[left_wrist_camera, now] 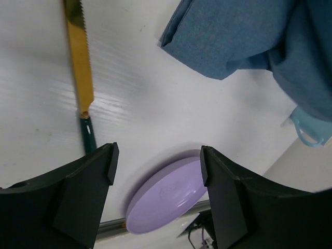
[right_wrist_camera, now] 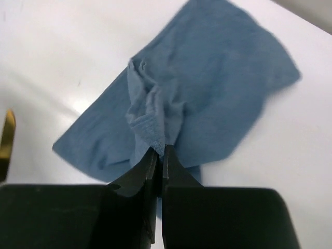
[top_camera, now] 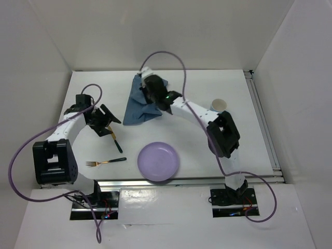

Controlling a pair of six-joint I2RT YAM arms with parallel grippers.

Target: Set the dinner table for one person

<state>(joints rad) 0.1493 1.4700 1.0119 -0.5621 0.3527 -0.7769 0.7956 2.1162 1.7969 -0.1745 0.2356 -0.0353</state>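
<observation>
The dinner table (top_camera: 207,83) is a white tabletop. A blue cloth placemat (top_camera: 136,106) lies bunched at the back centre. My right gripper (top_camera: 148,89) is shut on a raised fold of it; the right wrist view shows the gripper (right_wrist_camera: 160,151) pinching the placemat (right_wrist_camera: 207,78). My left gripper (top_camera: 107,123) is open and empty, hovering above a knife (top_camera: 115,140) with a gold blade and a dark green handle. In the left wrist view the knife (left_wrist_camera: 80,62) lies left of the open gripper (left_wrist_camera: 158,161). A purple plate (top_camera: 158,161) sits at the front centre.
A gold fork with a dark handle (top_camera: 106,162) lies left of the plate. A light blue mug stands at the right. Metal rails run along the front edge (top_camera: 197,180) and the right edge (top_camera: 264,124). White walls surround the table.
</observation>
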